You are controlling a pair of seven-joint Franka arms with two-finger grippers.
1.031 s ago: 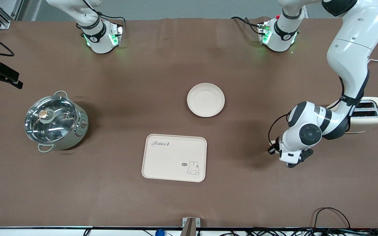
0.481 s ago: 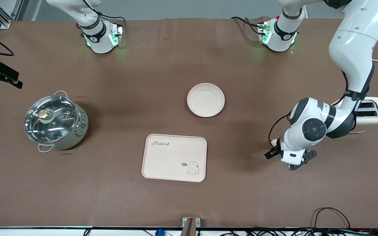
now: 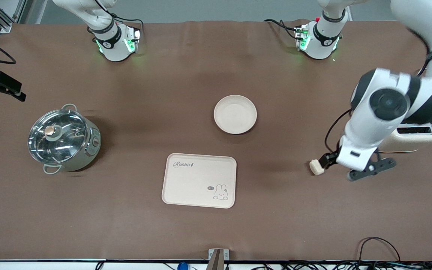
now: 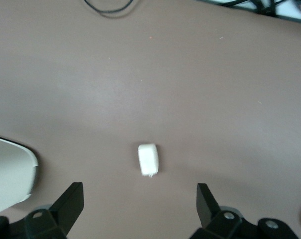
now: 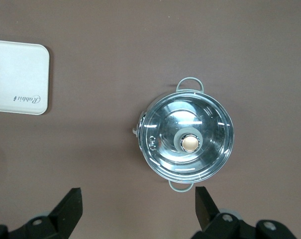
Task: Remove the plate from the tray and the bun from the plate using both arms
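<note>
Cream bun point(image 3: 315, 167) lies on the table toward the left arm's end, at about four o'clock from the plate point(image 3: 235, 114); left pincer point(image 4: 139, 201) hovers over it, released; right pincer point(image 5: 138, 206) released above the pot point(image 5: 188, 141)

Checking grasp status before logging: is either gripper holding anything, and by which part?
Nothing is held. The left gripper is open above the bun, which lies free on the table; the right gripper is open over the pot.

one plate point(image 3: 235, 114), one bun point(image 3: 315, 167), one tray point(image 3: 199, 180), one pot point(image 3: 63, 138)
</note>
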